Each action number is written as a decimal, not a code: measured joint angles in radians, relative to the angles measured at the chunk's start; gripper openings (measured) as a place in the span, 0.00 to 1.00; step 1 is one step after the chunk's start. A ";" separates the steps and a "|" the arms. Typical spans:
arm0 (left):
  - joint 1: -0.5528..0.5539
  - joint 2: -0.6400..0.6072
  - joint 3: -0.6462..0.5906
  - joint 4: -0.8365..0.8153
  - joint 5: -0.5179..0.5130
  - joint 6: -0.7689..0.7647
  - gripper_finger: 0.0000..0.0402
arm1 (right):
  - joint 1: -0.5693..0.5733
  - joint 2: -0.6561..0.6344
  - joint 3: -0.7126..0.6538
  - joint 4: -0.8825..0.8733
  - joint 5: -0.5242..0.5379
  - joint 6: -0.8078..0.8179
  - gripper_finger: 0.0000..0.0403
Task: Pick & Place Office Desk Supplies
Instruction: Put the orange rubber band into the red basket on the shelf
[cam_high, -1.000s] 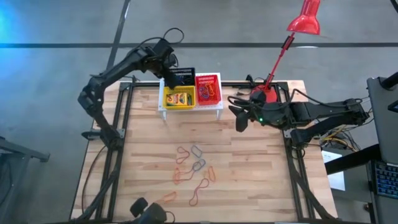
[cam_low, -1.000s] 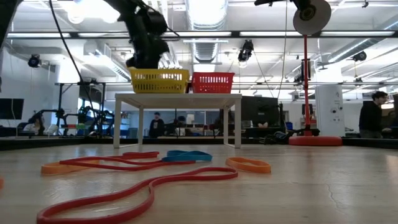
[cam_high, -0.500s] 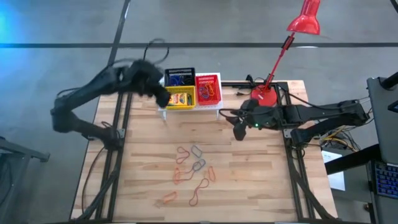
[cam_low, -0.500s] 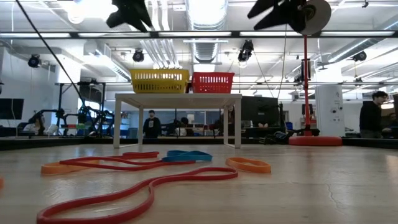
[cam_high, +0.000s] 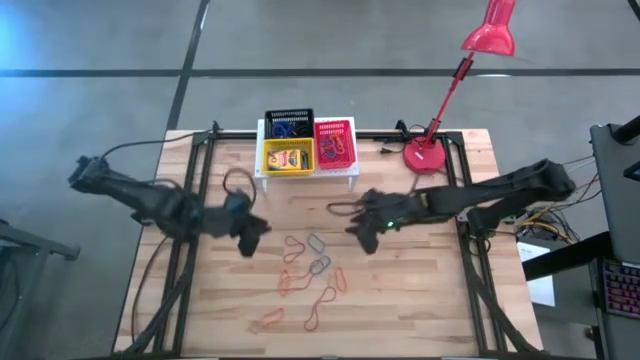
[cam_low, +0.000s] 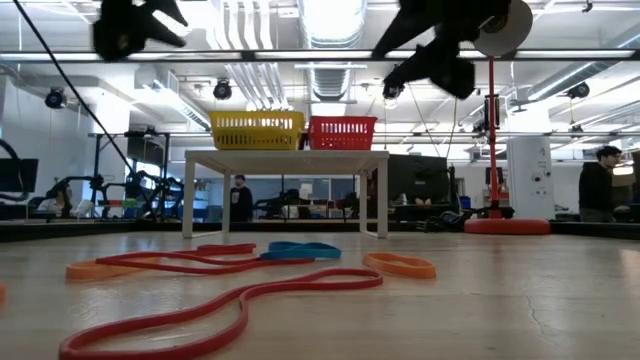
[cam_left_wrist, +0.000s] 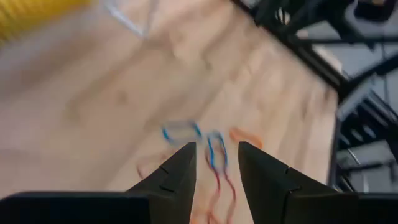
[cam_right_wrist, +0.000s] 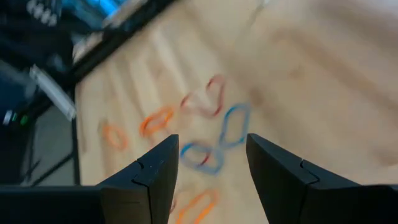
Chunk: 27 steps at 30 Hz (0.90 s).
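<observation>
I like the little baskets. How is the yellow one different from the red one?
The yellow basket holds a crayon box, while the red basket holds tangled rubber bands. From above, the yellow basket lies sideways and the red basket runs lengthwise. Both are mesh and sit side by side on the white stand.

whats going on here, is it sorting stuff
A two-armed robot is tidying desk supplies. The left gripper and right gripper both hang over the table, open and empty, either side of the loose rubber bands. At the back, the black basket, yellow basket and red basket sit on a white stand.
</observation>
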<state>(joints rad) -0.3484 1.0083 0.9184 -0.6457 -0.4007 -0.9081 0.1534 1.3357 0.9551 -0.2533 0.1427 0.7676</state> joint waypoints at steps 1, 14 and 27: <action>-0.032 -0.002 -0.034 0.020 0.000 -0.030 0.31 | 0.005 0.037 0.015 0.000 -0.036 0.008 0.45; -0.210 -0.014 -0.230 0.045 0.063 -0.216 0.31 | 0.014 0.531 0.391 -0.426 -0.287 0.400 0.45; -0.213 -0.017 -0.236 0.044 0.092 -0.135 0.31 | 0.045 0.859 0.701 -0.661 -0.365 0.414 0.41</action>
<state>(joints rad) -0.5613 0.9916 0.6827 -0.6022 -0.3092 -1.0435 0.1988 2.1945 1.6556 -0.9148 -0.2224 1.1818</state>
